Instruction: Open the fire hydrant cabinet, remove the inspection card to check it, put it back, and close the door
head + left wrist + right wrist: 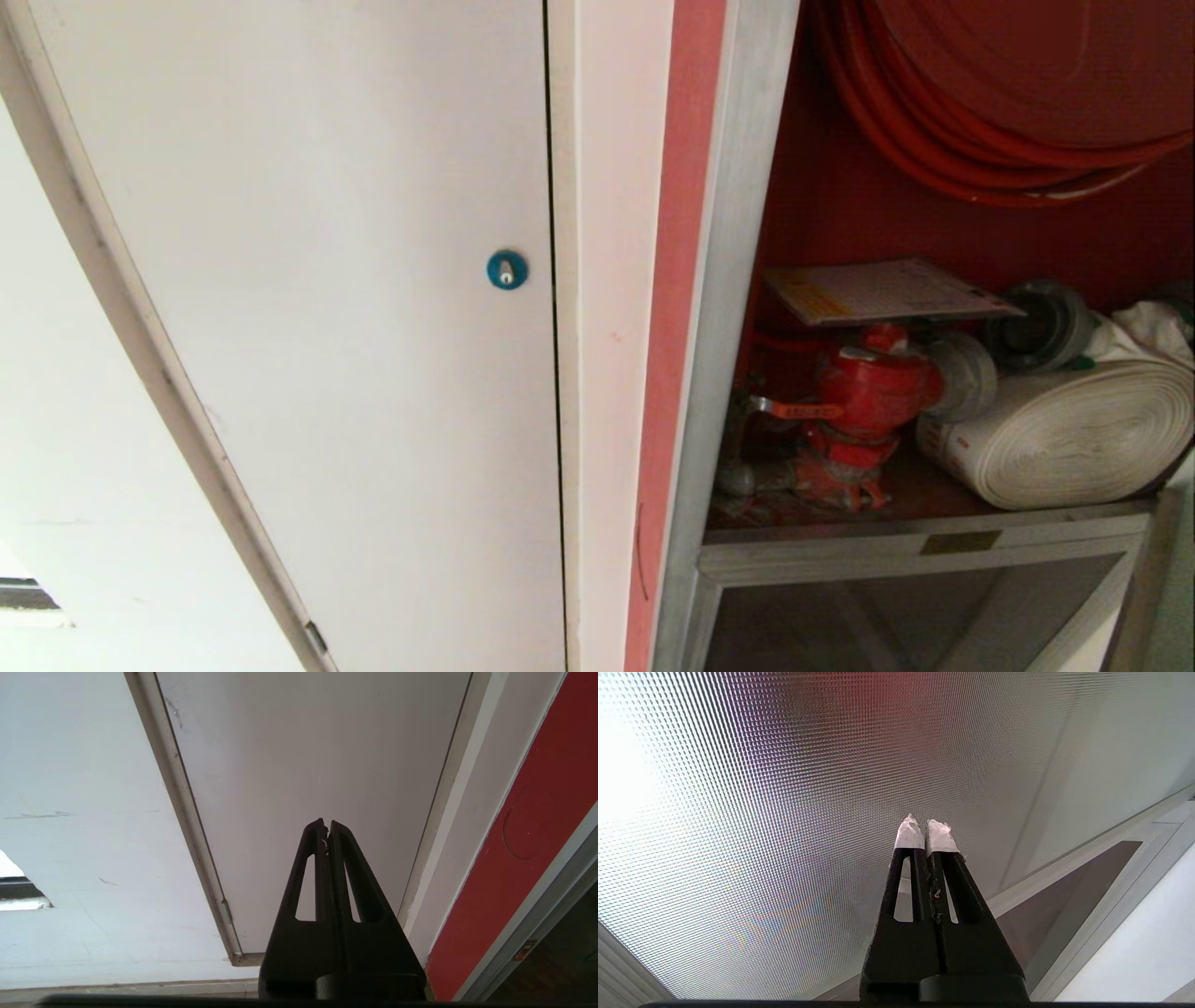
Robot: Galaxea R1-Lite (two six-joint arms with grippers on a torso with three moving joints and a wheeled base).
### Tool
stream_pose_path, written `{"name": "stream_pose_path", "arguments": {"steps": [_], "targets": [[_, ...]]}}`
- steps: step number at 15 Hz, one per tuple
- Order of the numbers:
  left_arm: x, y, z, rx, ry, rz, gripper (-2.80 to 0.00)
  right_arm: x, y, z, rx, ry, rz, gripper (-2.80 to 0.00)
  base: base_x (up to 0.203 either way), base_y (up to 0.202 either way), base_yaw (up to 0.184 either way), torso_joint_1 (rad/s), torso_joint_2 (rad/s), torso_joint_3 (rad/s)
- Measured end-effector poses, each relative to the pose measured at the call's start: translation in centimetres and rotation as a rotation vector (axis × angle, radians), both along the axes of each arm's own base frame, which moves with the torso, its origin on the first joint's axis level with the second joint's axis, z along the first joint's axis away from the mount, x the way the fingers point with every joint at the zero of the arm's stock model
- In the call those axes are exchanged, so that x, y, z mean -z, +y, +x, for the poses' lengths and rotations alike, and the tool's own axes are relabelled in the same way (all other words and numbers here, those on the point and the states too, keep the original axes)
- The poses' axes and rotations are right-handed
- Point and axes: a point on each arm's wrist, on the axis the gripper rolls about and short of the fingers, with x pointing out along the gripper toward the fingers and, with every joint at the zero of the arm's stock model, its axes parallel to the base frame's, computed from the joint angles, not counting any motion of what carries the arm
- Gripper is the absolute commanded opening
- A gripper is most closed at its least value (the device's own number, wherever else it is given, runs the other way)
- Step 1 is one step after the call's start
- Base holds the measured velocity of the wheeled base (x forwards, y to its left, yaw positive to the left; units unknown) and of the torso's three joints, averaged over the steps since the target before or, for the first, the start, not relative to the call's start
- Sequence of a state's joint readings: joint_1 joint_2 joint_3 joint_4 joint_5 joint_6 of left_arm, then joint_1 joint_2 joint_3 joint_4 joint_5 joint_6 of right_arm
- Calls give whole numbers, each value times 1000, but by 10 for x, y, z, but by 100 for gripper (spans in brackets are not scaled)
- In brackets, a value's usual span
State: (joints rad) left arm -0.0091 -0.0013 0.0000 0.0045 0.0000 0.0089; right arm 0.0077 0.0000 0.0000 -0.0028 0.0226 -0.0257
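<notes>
Left gripper [328, 826]: parked low facing the plain white panel [317, 765], jaws pressed together, nothing in them.
Right gripper [927, 823]: also idle, jaws closed on nothing, right by a textured glass pane [784, 812].
Fire hydrant cabinet [728, 280]: interior showing, so it looks open.
Inspection card [882, 291]: lying flat on top of the red valve [868, 383], easy to grab, beside the white rolled hose [1074, 429].

Left gripper [327, 823]: matte black tapered fingers with long triangular cut-outs, on a black base. Right gripper [925, 823]: same black build, fingertips [908, 835] wrapped in frayed white tape.
</notes>
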Motion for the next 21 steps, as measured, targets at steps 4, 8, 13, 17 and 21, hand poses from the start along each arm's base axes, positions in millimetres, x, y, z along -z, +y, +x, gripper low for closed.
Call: {"name": "stream_pose_path", "arguments": {"steps": [4,8,13,17,21], "targets": [[0,0,0,0,0,0,-280,0,0,0,0,0,0,-280,0,0,0,0,0,0],[0,0,0,0,0,0,-280,0,0,0,0,0,0,-280,0,0,0,0,0,0],[0,0,0,0,0,0,-280,0,0,0,0,0,0,-280,0,0,0,0,0,0],[0,0,0,0,0,0,-280,0,0,0,0,0,-1,-280,0,0,0,0,0,0],[0,0,0,0,0,1,-280,0,0,0,0,0,0,-280,0,0,0,0,0,0]]}}
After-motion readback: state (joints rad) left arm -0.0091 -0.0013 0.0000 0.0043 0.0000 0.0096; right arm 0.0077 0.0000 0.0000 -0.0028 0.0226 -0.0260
